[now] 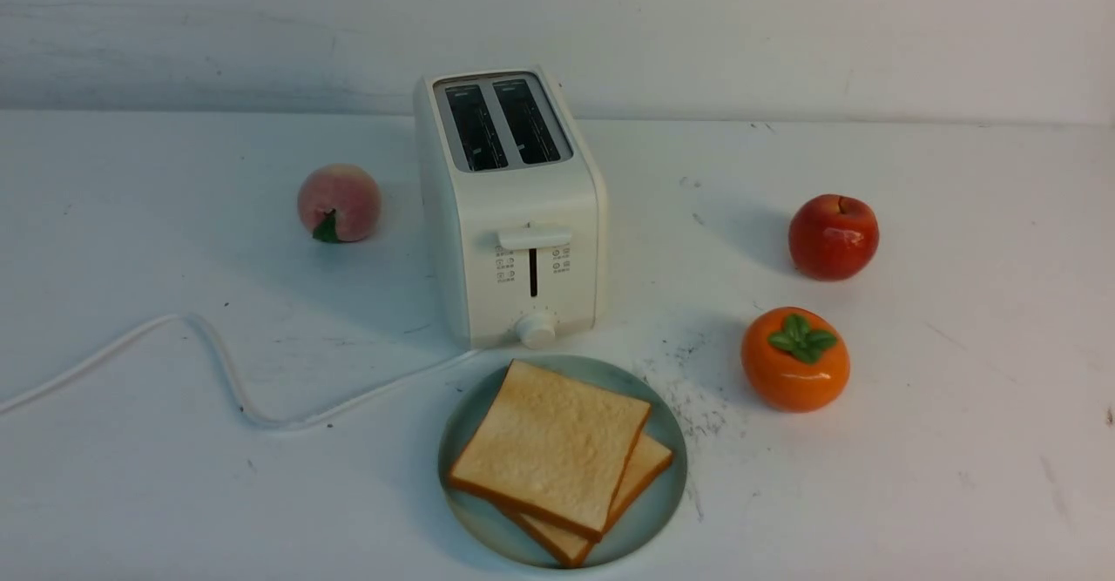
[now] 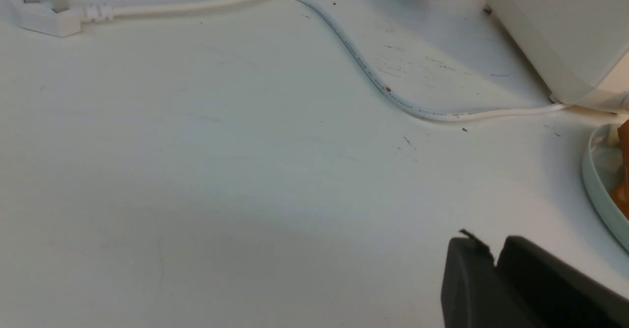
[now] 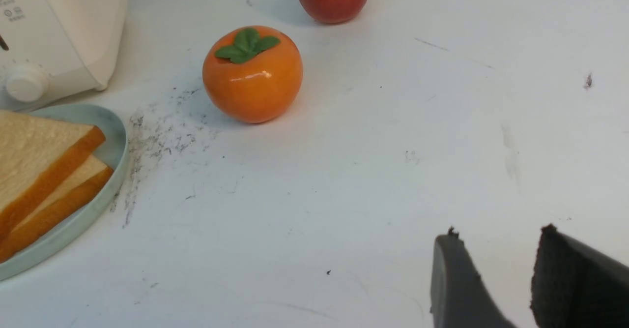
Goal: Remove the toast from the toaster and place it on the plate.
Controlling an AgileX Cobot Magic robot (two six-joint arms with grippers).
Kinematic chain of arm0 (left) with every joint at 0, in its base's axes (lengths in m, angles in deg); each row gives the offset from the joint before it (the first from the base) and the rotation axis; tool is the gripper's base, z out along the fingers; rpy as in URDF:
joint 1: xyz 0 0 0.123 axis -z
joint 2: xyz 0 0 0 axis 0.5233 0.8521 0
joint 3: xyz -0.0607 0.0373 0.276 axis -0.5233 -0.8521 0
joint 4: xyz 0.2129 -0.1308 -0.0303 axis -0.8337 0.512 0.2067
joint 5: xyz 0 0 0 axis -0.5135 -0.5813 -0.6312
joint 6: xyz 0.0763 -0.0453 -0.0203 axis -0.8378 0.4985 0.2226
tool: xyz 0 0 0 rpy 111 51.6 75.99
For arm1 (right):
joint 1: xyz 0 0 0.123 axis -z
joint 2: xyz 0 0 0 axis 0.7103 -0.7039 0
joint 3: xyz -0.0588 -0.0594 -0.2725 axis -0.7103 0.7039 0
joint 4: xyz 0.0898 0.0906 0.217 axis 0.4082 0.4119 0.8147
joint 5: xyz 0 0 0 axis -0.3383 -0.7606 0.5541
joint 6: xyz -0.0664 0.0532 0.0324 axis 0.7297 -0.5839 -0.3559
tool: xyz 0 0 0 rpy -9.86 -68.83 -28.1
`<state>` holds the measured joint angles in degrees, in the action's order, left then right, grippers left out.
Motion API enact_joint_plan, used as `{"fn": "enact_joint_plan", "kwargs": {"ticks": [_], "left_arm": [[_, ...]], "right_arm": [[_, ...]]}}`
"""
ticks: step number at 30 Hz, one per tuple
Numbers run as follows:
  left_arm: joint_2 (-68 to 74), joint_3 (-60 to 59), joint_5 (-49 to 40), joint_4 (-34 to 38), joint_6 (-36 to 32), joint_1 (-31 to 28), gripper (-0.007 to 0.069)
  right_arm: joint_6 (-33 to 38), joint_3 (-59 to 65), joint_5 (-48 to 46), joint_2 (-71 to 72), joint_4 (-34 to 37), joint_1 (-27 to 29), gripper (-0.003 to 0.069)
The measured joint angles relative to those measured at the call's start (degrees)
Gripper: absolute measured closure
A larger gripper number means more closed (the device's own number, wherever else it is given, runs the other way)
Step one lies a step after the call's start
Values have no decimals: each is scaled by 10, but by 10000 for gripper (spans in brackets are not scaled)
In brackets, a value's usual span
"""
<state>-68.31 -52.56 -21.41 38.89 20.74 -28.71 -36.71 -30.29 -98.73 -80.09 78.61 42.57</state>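
Toast (image 1: 550, 446) on plate (image 1: 655, 511), persimmon (image 1: 794, 359), apple (image 1: 833, 236), peach (image 1: 339, 202)

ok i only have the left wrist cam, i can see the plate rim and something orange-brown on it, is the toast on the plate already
Observer: Yes. Two toast slices lie stacked on the plate, the upper one turned a little askew over the lower.
Operator: anything in the toaster slots
Observer: No. The front view looks down into both slots of the toaster, and they are dark and empty.
Operator: and the right gripper, i cant see it at all
Observer: The right gripper is open, with nothing between its jaws.
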Motion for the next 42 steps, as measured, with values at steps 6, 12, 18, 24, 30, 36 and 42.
{"fn": "enact_joint_plan", "kwargs": {"ticks": [6,12,18,24,30,36,42], "left_arm": [[0,0,0,0,0,0,539],[0,0,0,0,0,0,533],[0,0,0,0,0,0,529],[0,0,0,0,0,0,521],[0,0,0,-1,0,0,515],[0,0,0,-1,0,0,515],[0,0,0,-1,0,0,509]], "right_arm": [[0,0,0,0,0,0,419],[0,0,0,0,0,0,419],[0,0,0,0,0,0,419],[0,0,0,0,0,0,419],[0,0,0,0,0,0,419],[0,0,0,0,0,0,419],[1,0,0,0,0,0,419]]}}
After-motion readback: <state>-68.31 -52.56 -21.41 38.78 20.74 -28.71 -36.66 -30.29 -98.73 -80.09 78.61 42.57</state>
